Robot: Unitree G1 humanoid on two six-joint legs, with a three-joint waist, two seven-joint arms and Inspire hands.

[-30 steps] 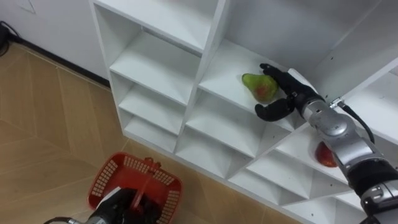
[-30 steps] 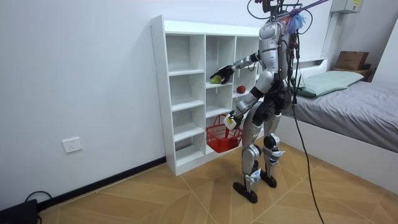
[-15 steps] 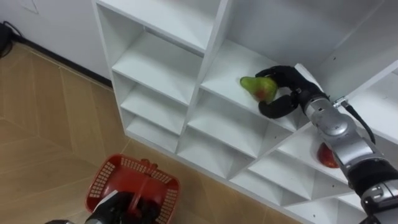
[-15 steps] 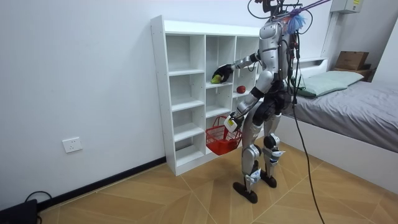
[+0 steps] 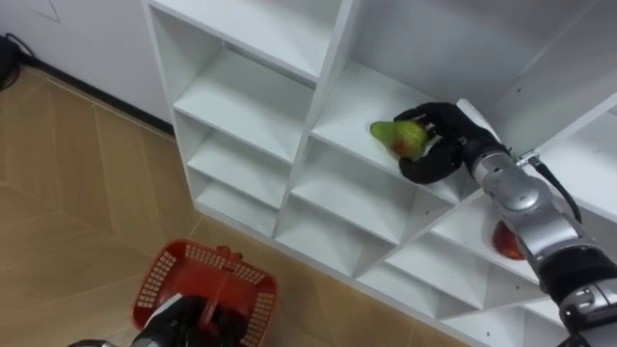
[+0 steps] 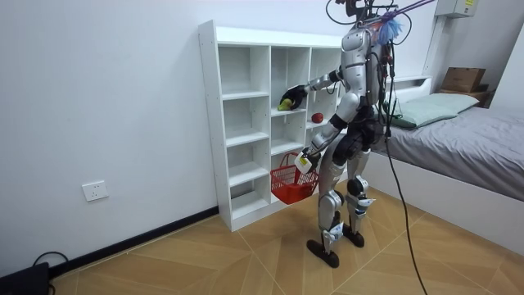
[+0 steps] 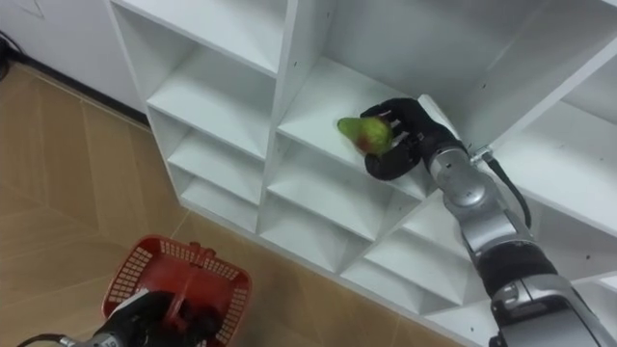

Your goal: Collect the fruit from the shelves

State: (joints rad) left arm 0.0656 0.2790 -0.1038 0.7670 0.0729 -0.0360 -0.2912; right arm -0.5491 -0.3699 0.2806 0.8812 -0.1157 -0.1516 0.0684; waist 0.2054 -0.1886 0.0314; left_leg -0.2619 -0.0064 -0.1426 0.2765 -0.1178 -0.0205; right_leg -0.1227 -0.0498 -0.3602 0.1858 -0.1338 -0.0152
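On the closet shelf (image 5: 344,104) my right hand (image 5: 447,143) grips the pear (image 5: 394,136); left hand (image 5: 204,321) clutches the basket (image 5: 157,274), red fruit (image 5: 503,243) uncollected.

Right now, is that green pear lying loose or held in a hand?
Held: the right hand curls its fingers round the pear in the closet compartment.

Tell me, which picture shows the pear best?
The right eye view: the pear sits mid-picture, gripped by the right hand. The left eye view shows it much the same; the room view shows a tiny green spot.
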